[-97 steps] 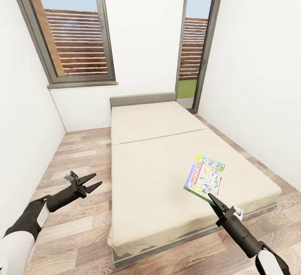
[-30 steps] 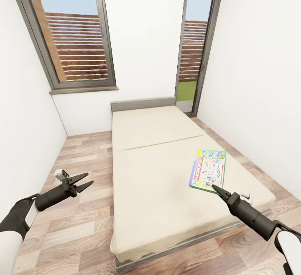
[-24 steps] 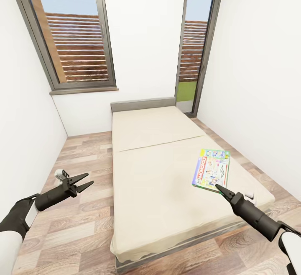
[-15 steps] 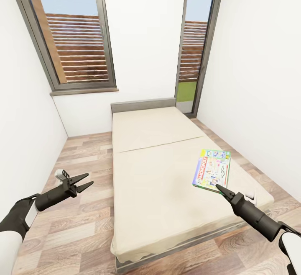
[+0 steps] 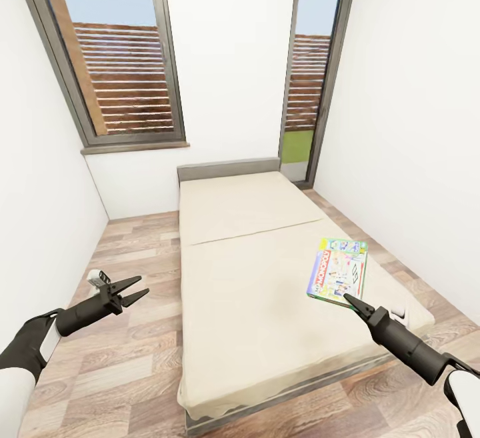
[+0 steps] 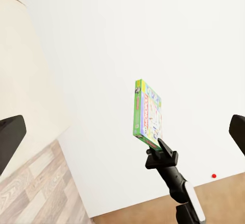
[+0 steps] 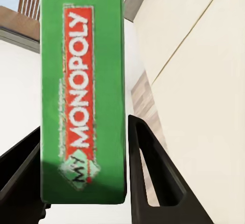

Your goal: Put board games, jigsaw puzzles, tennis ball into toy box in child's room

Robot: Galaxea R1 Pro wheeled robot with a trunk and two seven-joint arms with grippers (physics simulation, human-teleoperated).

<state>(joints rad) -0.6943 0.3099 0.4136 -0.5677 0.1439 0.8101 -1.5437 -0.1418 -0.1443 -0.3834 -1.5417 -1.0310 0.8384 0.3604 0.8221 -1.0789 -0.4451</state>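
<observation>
The board game [image 5: 338,271] is held by its near edge in the closed right hand [image 5: 349,302], lifted above the right side of the bed [image 5: 253,291], so it can be carried away. The left hand [image 5: 135,290] is held open over the floor [image 5: 127,358], ready.

Raised since the first earlier picture and flattened out: board game [image 5: 338,271], gripped at its near edge by the right gripper [image 5: 351,304]. Shifted slightly outward over the floor [image 5: 127,351]: left gripper [image 5: 137,289]. Backed off a little from the bed [image 5: 267,278]: camera.
</observation>
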